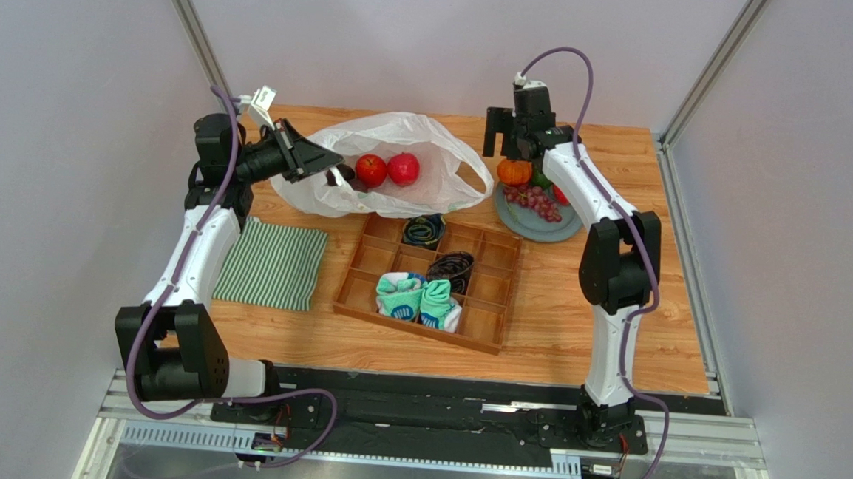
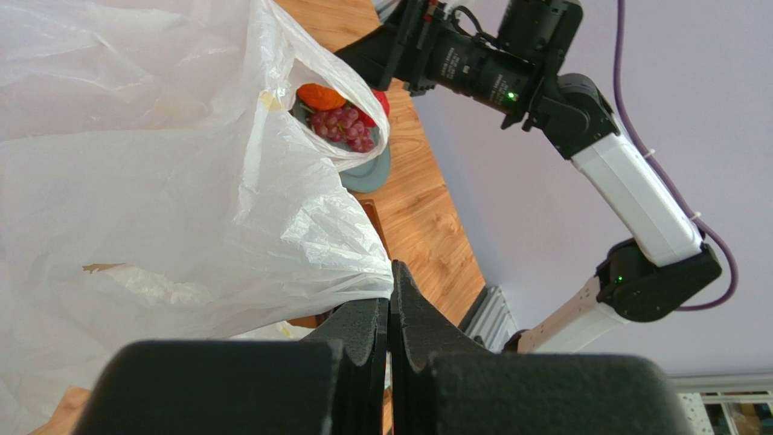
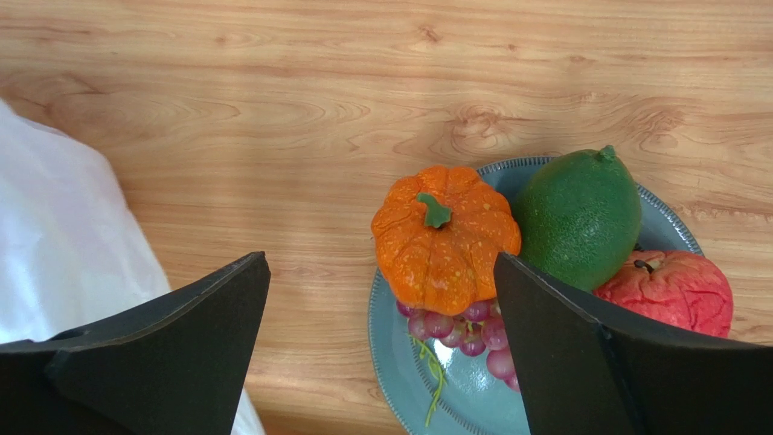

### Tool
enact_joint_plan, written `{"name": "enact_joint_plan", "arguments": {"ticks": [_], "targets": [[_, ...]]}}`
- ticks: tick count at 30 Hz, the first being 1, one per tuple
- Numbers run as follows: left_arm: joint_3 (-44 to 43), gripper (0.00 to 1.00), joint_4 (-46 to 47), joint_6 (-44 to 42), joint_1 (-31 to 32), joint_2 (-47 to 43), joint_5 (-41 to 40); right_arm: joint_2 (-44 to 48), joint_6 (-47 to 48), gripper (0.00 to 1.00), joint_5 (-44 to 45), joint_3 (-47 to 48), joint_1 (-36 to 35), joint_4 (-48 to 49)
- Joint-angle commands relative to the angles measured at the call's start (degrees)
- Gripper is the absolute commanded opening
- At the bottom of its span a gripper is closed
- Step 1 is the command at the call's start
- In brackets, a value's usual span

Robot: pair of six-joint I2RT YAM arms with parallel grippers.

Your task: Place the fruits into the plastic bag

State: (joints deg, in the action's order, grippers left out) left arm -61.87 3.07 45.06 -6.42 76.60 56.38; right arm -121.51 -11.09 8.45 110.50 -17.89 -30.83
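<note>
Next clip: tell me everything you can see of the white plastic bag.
The thin white translucent plastic bag is crinkly film with loop handles, one loop sagging toward the right. It lies at the far left-centre of the wooden table with its mouth open. Two red apples sit inside. The left gripper is shut on its rim, holding the film up; nothing else grips it.

— What lies at the left of the wooden table (image 1: 571,315)?
— A folded green-and-white striped cloth (image 1: 274,265), just beside a divided wooden tray (image 1: 363,289).
— And in the tray?
— Teal socks (image 1: 418,299) in a near compartment, a black roll (image 1: 451,268) behind them, a dark roll (image 1: 425,231) farther back. A blue-grey plate (image 1: 526,226) sits beyond, to the right.
</note>
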Motion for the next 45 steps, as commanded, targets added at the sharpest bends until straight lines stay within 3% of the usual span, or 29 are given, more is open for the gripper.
{"name": "enact_joint_plan", "arguments": {"ticks": [1, 29, 42, 45], "targets": [[-0.4, 0.00, 1.2, -0.9, -0.3, -1.2, 0.3, -3.6, 1.3, 1.00, 4.1, 5.8, -0.3, -4.2], [-0.4, 0.00, 1.1, -0.7, -0.3, -1.3, 0.5, -10.7, 2.6, 0.96, 6.0, 11.1, 1.8, -8.5], [-0.4, 0.00, 1.2, -0.7, -0.3, -1.4, 0.4, -11.9, 3.4, 0.87, 5.7, 11.8, 2.0, -8.8], [-0.4, 0.00, 1.1, -0.7, -0.4, -1.4, 0.4, -11.9, 3.4, 0.79, 5.6, 11.8, 2.0, -8.7]]}}
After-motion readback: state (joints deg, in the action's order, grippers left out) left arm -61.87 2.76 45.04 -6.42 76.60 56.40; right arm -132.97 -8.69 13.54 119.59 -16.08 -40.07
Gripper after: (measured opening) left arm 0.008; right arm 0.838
